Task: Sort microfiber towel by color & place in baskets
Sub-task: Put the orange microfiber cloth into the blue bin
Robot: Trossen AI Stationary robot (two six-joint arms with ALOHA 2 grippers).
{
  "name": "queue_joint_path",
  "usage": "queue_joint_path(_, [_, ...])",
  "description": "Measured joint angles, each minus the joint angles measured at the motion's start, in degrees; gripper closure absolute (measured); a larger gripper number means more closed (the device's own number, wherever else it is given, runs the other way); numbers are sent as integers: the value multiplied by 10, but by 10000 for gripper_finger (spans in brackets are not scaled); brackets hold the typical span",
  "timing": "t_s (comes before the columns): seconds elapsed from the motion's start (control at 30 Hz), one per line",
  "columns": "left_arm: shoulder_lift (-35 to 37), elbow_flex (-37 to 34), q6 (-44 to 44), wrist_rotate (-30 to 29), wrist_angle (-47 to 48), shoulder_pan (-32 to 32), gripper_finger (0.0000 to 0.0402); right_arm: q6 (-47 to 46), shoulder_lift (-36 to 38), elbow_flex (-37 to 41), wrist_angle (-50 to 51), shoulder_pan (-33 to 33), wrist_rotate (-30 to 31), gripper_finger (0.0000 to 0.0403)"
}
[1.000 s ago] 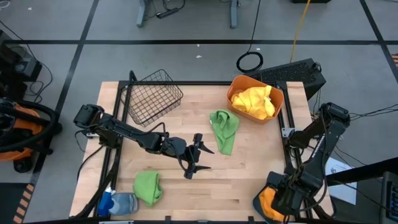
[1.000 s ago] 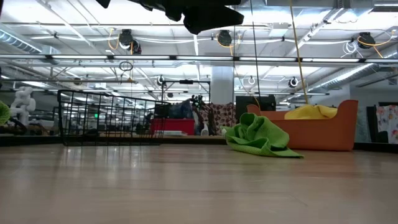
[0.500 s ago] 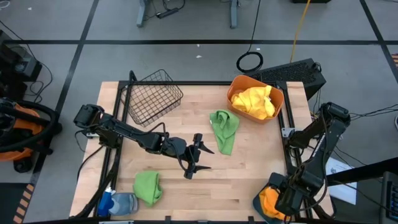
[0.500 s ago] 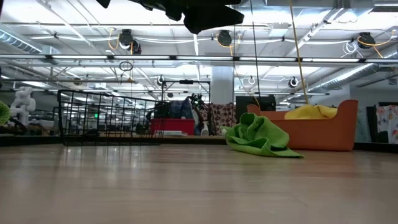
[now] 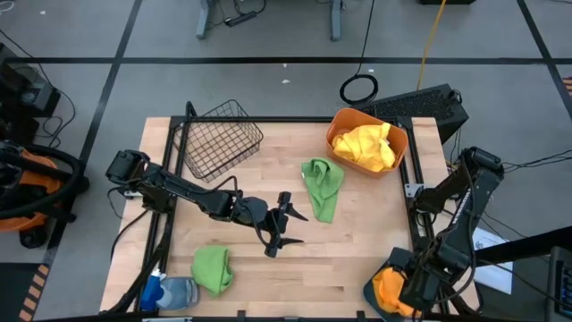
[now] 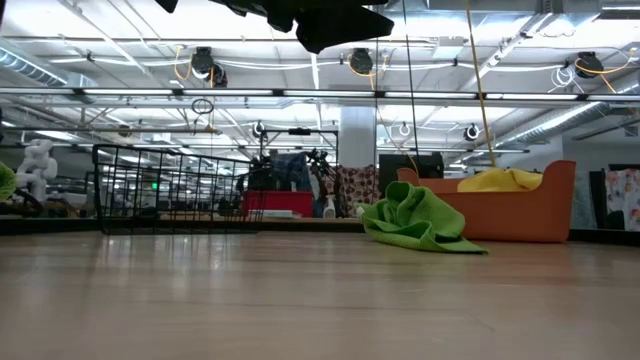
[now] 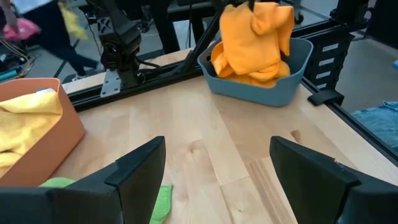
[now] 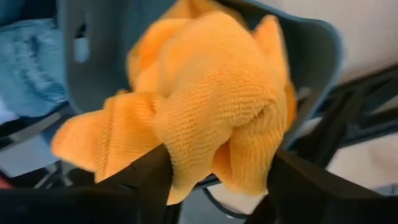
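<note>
My right gripper [image 8: 217, 177] hangs over the dark teal basket [image 7: 273, 87] at the table's near right corner, half open around an orange towel [image 7: 252, 34]. A second orange towel [image 7: 239, 68] lies in that basket. My left gripper [image 5: 290, 225] hovers open over the bare middle of the table, touching nothing. One green towel [image 5: 322, 185] lies crumpled in front of the orange basket [image 5: 398, 148], which holds yellow towels [image 5: 365, 146]. Another green towel [image 5: 213, 268] lies near the near left corner. The black wire basket [image 5: 219, 139] stands at the far left. My right gripper has a bunched fold of the orange towel [image 8: 211, 134] between its two fingers, coming from above. The towel lies slack below the fingers, over the teal basket, and its lower end [image 7: 261, 71] reaches the orange towel lying inside.
A blue-and-white bottle [image 5: 170, 292] lies at the near left corner beside the green towel. The black frame rails [image 5: 413, 210] run along the table's right edge by the teal basket. Bare wood lies between my left gripper and the near right corner.
My right arm's wrist has drifted slightly toward the table's right edge while it stays over the teal basket with the orange towel. My left arm and the towels on the table have kept still.
</note>
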State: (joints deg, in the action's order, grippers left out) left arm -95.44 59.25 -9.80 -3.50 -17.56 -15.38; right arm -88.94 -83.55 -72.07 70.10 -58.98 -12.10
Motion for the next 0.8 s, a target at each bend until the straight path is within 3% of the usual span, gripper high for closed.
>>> queue_joint_path(0.2, [0,0,0,0,1,0,107,-1,0,0,4,0,3,117])
queue_joint_path(0.33, [0,0,0,0,1,0,107,-9,0,0,19,0,-1,99])
queue_joint_path(0.57, [0,0,0,0,1,0,107,-11,0,0,31,-4,-5,111])
queue_joint_path(0.8, [0,0,0,0,4,0,107,-22,0,0,86,-4,-66,148])
